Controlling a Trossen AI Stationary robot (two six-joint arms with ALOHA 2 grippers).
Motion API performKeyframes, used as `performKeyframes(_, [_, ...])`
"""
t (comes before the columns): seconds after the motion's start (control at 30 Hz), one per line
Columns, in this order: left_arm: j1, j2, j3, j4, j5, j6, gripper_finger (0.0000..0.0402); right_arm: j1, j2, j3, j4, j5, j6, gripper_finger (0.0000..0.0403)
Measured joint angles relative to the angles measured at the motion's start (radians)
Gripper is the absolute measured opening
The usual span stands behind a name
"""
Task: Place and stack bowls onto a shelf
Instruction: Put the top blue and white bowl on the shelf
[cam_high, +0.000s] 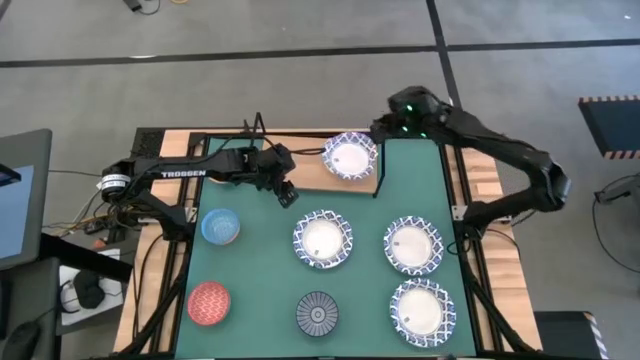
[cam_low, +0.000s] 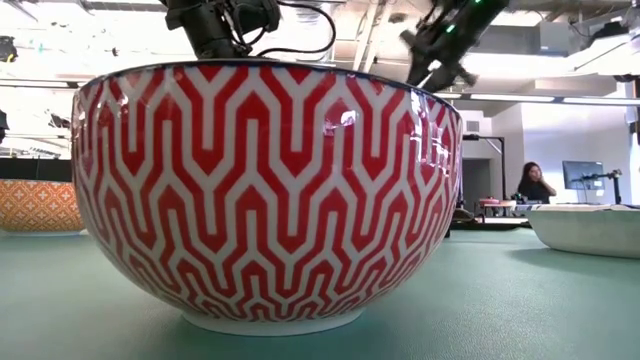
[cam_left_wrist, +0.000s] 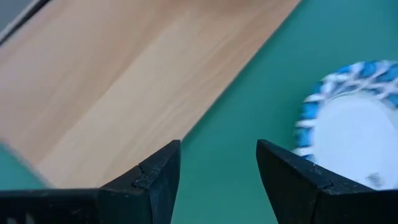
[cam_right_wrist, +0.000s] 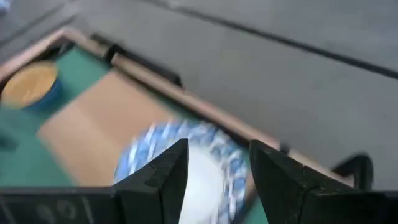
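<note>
The desk carries a green mat (cam_high: 365, 270) over a light-wood top; grey floor surrounds it on all sides.

Nearest the front edge stand the red bowl (cam_high: 209, 303), the dark striped bowl (cam_high: 317, 313) and one large white bowl with a blue patterned rim (cam_high: 422, 310). In the low view the red bowl (cam_low: 265, 195) fills most of the picture. The front row bowls stand well apart from one another.

Mid-mat stand the light blue bowl (cam_high: 220, 227) and two more large white bowls (cam_high: 322, 240) (cam_high: 413, 245), likewise apart.

At the far edge lies the shelf (cam_high: 315, 172), a light-wood board with a black wire frame. The fourth large white bowl (cam_high: 350, 157) rests on its right end; the board's left part is bare. A yellow-lined bowl (cam_right_wrist: 30, 84) shows in the right wrist view beyond the board's other end.

The left claw (cam_high: 285, 190) hangs at the shelf's near edge, fingers released, nothing between them. The right claw (cam_high: 381, 128) is above the far right corner of the shelf, just beside the bowl there, fingers parted and empty.

Beyond the desk the room is open; a seated person (cam_low: 533, 186) shows far off at a workstation.
</note>
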Motion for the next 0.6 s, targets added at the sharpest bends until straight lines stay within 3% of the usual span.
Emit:
performKeyframes(0.17, [-0.015,0.001,-0.025,0.134,0.081,0.072,0.0194,0.135,-0.120,0.000,-0.308,-0.131,0.081,0.0186])
performKeyframes(0.33, [-0.025,0.003,-0.095,0.312,0.233,0.192,0.0187,0.324,-0.169,-0.034,-0.564,-0.147,0.166,0.0175])
performKeyframes(0.4, [-0.025,0.003,-0.121,0.364,0.209,0.200,0.0182,0.364,-0.190,-0.091,-0.598,-0.153,0.213,0.0171])
performKeyframes(0.53, [-0.016,0.003,-0.176,0.415,0.025,0.258,0.0170,0.417,-0.236,-0.216,-0.578,-0.160,0.349,0.0167])
performKeyframes(0.6, [-0.004,0.003,-0.189,0.435,0.027,0.300,0.0166,0.450,-0.249,-0.262,-0.565,-0.171,0.419,0.0167])
